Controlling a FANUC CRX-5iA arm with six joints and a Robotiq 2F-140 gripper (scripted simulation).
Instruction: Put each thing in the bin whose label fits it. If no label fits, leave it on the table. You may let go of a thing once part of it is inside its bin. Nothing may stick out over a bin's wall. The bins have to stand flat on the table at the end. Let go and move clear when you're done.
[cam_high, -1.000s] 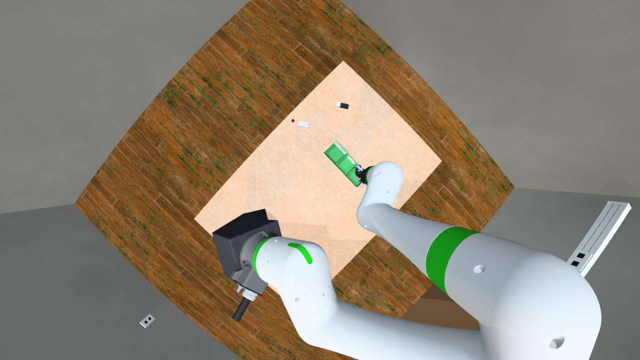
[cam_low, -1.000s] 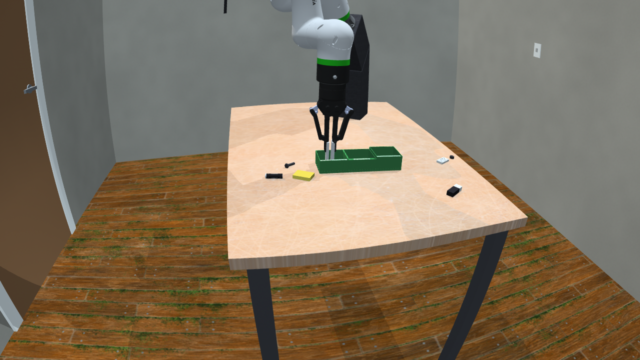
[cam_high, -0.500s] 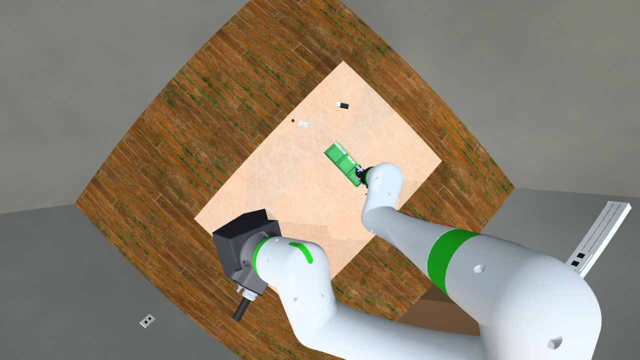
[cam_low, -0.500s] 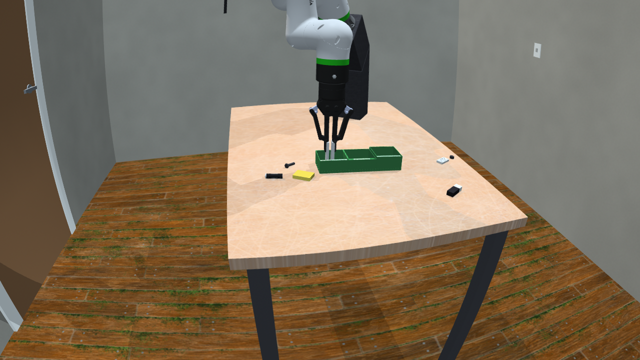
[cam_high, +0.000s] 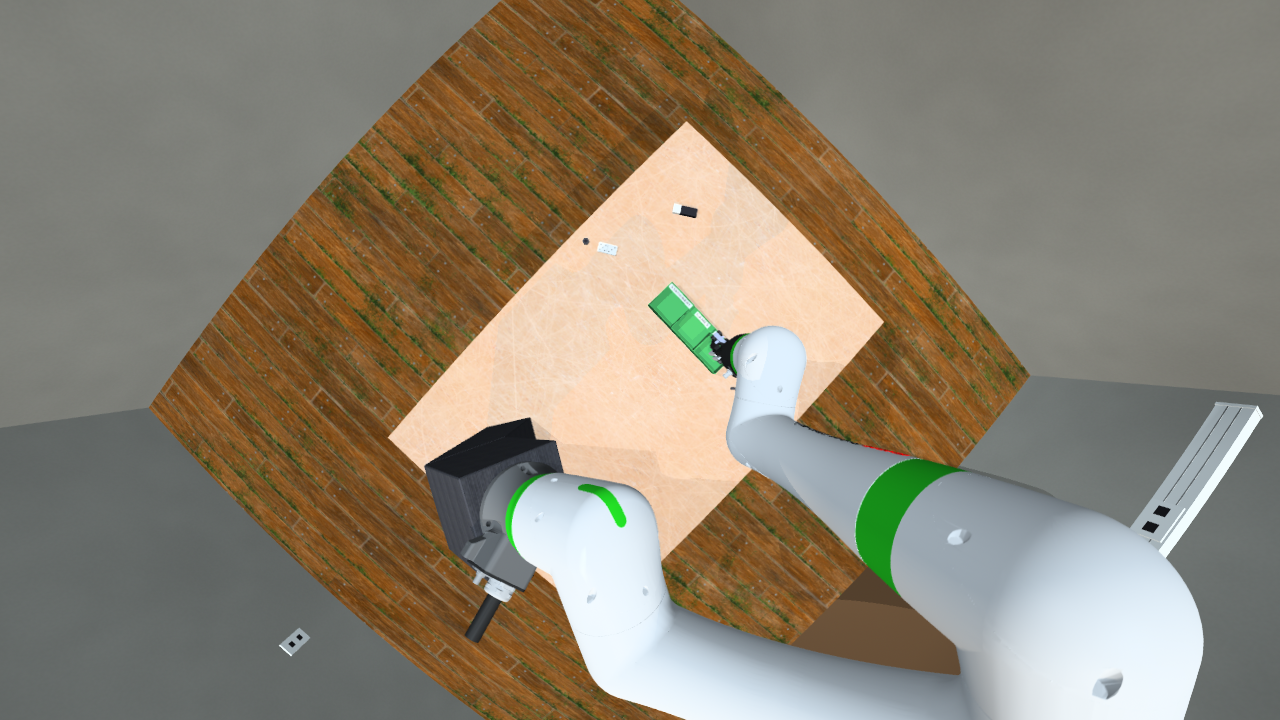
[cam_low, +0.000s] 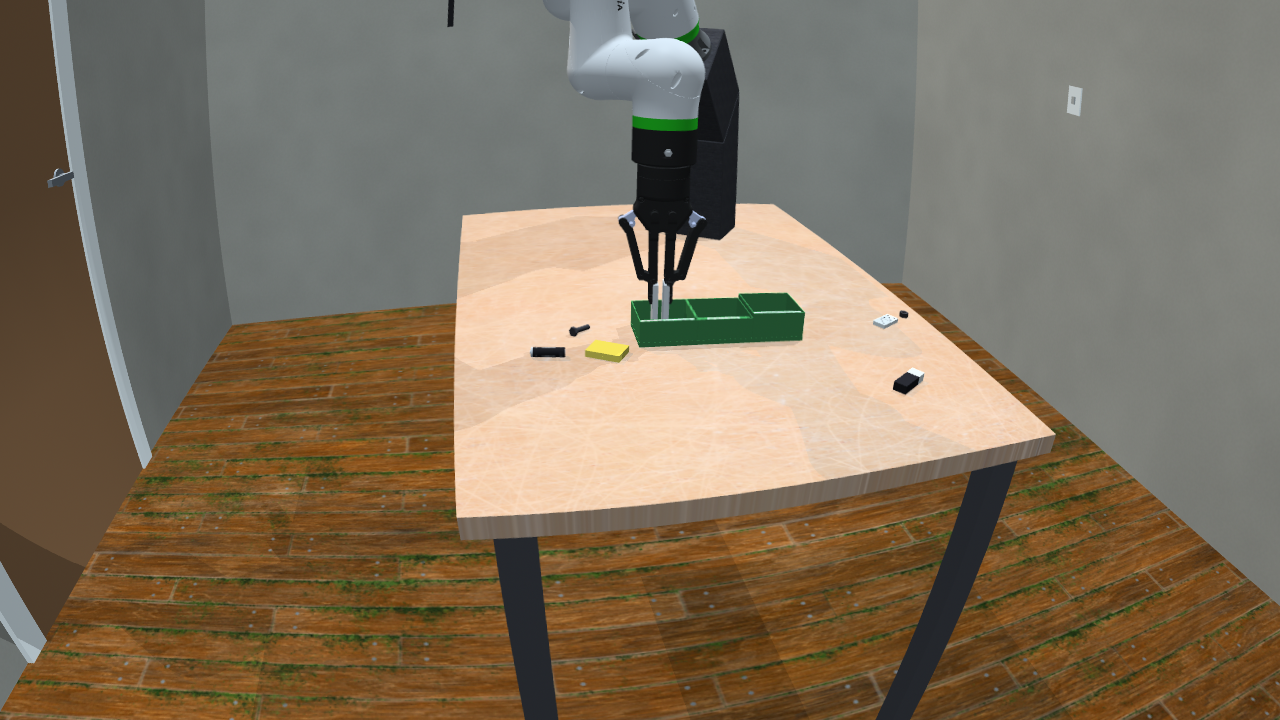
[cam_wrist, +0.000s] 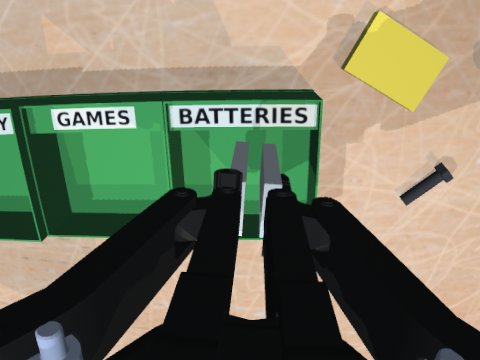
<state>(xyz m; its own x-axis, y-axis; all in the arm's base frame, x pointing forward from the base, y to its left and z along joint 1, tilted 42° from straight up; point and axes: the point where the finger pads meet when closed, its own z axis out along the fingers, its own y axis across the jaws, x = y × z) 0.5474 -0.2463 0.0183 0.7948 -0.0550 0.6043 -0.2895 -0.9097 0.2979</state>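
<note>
A row of three green bins (cam_low: 716, 320) stands mid-table; it also shows in the overhead view (cam_high: 685, 324). In the wrist view the right end bin is labelled BATTERIES (cam_wrist: 243, 116), the one beside it GAMES (cam_wrist: 94, 118), and the third label is cut off. My gripper (cam_wrist: 254, 163) points straight down with its fingertips inside the BATTERIES bin (cam_low: 660, 308). The fingers are shut with a thin gap, and I see nothing between them. Both visible bins look empty.
A yellow block (cam_wrist: 396, 60), a black bolt (cam_wrist: 427, 183) and a short black piece (cam_low: 547, 351) lie beyond the BATTERIES end. A white tile (cam_low: 884, 321), a small black dot (cam_low: 903, 314) and a black-and-white piece (cam_low: 907, 381) lie at the far side.
</note>
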